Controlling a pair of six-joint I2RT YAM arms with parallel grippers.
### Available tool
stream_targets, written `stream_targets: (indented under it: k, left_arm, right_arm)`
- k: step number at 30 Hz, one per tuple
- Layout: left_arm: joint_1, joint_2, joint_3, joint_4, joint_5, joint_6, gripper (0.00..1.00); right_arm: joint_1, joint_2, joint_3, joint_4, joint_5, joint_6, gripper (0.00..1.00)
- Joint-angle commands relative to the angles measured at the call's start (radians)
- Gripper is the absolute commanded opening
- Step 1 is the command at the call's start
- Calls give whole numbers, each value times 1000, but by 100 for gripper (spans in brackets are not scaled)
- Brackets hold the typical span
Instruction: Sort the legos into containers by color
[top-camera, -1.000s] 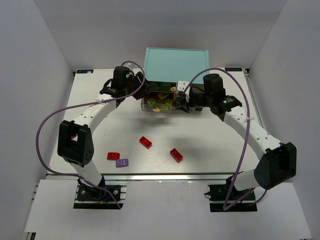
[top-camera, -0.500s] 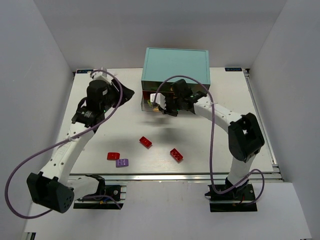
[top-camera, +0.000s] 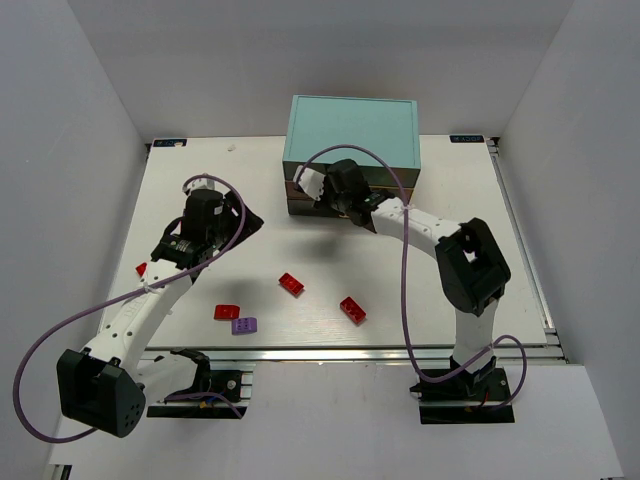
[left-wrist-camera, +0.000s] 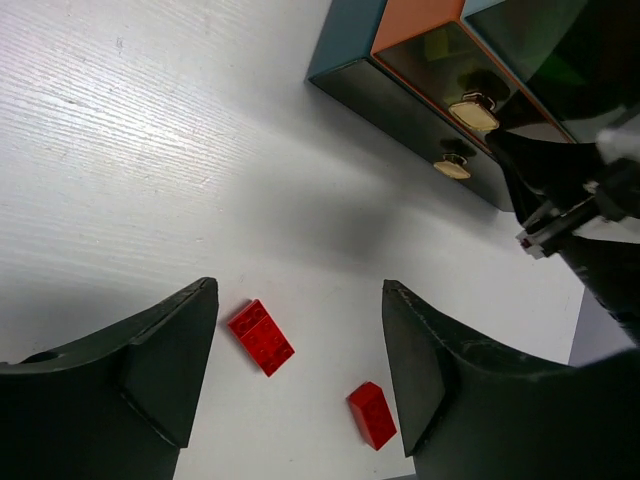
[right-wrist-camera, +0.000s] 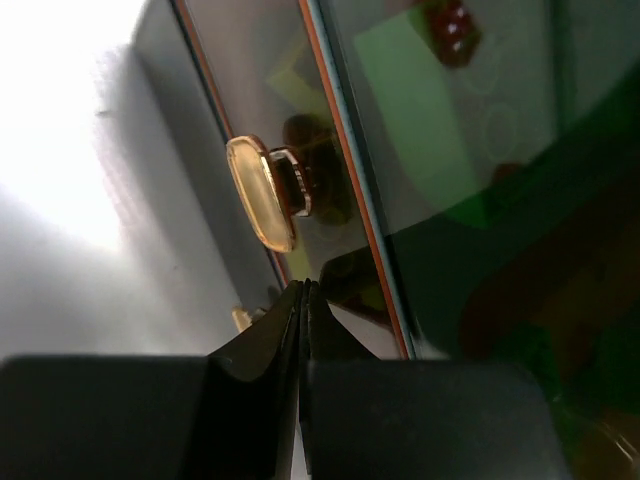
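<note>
The cabinet (top-camera: 350, 130) with the teal top stands at the back, its drawers in. My right gripper (top-camera: 322, 200) is shut and empty, its tips against the drawer fronts. In the right wrist view the gripper (right-wrist-camera: 303, 287) sits just below a cream knob (right-wrist-camera: 262, 192). A red lego (right-wrist-camera: 450, 25) shows through the see-through drawer (right-wrist-camera: 420, 130). My left gripper (top-camera: 243, 224) is open and empty above the table. The left wrist view shows this gripper (left-wrist-camera: 298, 290) over two red legos (left-wrist-camera: 261, 337) (left-wrist-camera: 372, 415). Loose on the table lie red legos (top-camera: 291, 284) (top-camera: 352, 309) (top-camera: 227, 312) and a purple lego (top-camera: 243, 325).
A small red piece (top-camera: 141, 268) lies near the table's left edge, by the left arm. White walls close in the table on three sides. Purple cables loop off both arms. Two drawer knobs (left-wrist-camera: 473, 112) (left-wrist-camera: 452, 165) show in the left wrist view.
The drawer holding yellow-green legos has gone back into the cabinet. My left gripper has pulled away from it toward the near left. My right gripper has moved left along the cabinet front.
</note>
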Motion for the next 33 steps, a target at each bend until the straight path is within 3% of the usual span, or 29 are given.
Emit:
stream_targets:
  k: [1, 6, 10, 12, 13, 14, 16, 22, 26, 33]
  left_arm:
    - [2, -29, -3, 25, -1, -9, 77]
    - [2, -23, -32, 47, 26, -16, 79]
    - [2, -26, -45, 51, 33, -16, 80]
    - [2, -29, -49, 57, 33, -15, 80]
    - [2, -30, -57, 63, 35, -16, 80]
    - [2, -30, -59, 64, 35, -15, 81]
    - [2, -27, -68, 68, 38, -16, 81]
    - [2, -7, -80, 76, 50, -10, 83]
    - [2, 8, -79, 74, 58, -7, 83]
    - [2, 17, -83, 73, 97, 7, 83]
  right_arm:
    - [0, 31, 51, 85, 96, 31, 0]
    - [-3, 15, 55, 70, 78, 48, 0]
    - [-18, -132, -32, -20, -157, 101, 0]
    - [-24, -277, -186, 25, -250, 114, 2]
    - [-24, -322, -242, 50, -254, 132, 13]
    - [-32, -369, -298, 161, -243, 203, 45]
    - [-43, -469, -423, 223, -174, 294, 57]
    - [-166, -532, -452, 67, -122, 699, 48]
    - [-214, -546, -488, 102, -114, 893, 65]
    - [-263, -493, -456, 122, -28, 1126, 65]
